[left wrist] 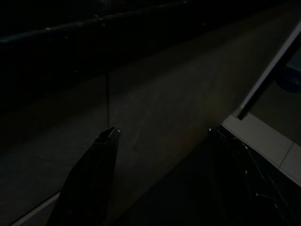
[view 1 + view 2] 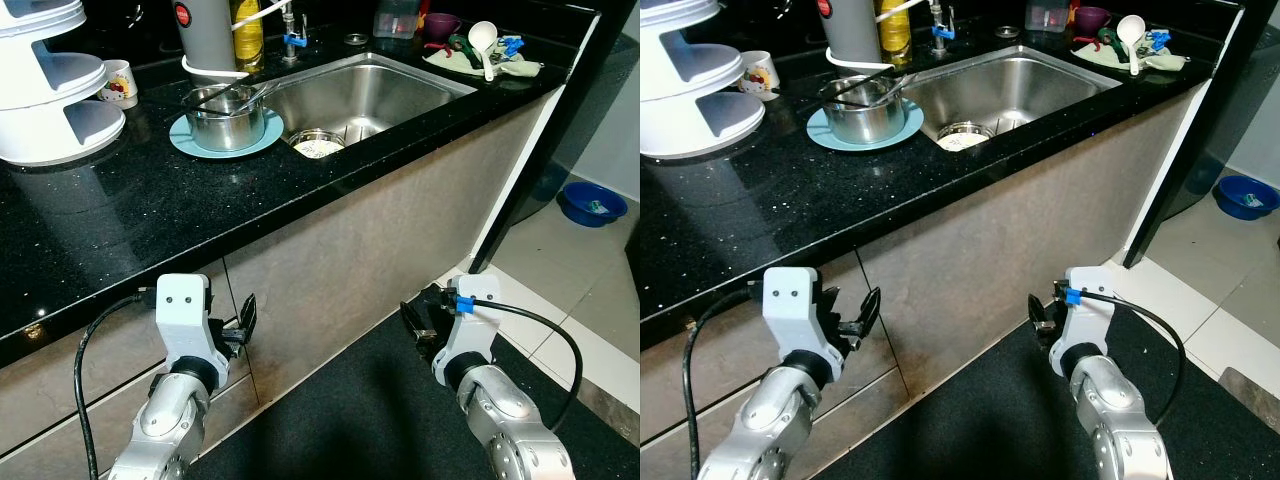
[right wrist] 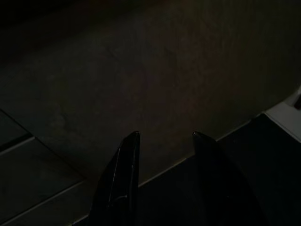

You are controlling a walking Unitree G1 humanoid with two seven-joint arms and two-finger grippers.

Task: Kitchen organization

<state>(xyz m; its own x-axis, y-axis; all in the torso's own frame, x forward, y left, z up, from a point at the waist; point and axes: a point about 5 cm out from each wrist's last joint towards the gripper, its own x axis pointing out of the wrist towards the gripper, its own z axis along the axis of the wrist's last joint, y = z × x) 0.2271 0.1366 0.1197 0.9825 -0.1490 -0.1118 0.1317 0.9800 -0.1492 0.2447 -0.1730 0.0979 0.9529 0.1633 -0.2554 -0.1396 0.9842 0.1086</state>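
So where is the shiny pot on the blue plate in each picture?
Left eye view: steel pot upper left, just left of the sink.
Right eye view: steel pot upper left, beside the sink.
Left wrist view: faces the dark cabinet front.
Right wrist view: same cabinet front.
Shared landmark: the sink.

The countertop (image 2: 150, 215) is glossy black stone with fine speckles, and the sink (image 2: 400, 95) is brushed stainless steel. A shiny metal pot (image 2: 226, 118) sits on a smooth pale-blue plate (image 2: 190, 140), beside a glossy white plastic rack (image 2: 55, 100)
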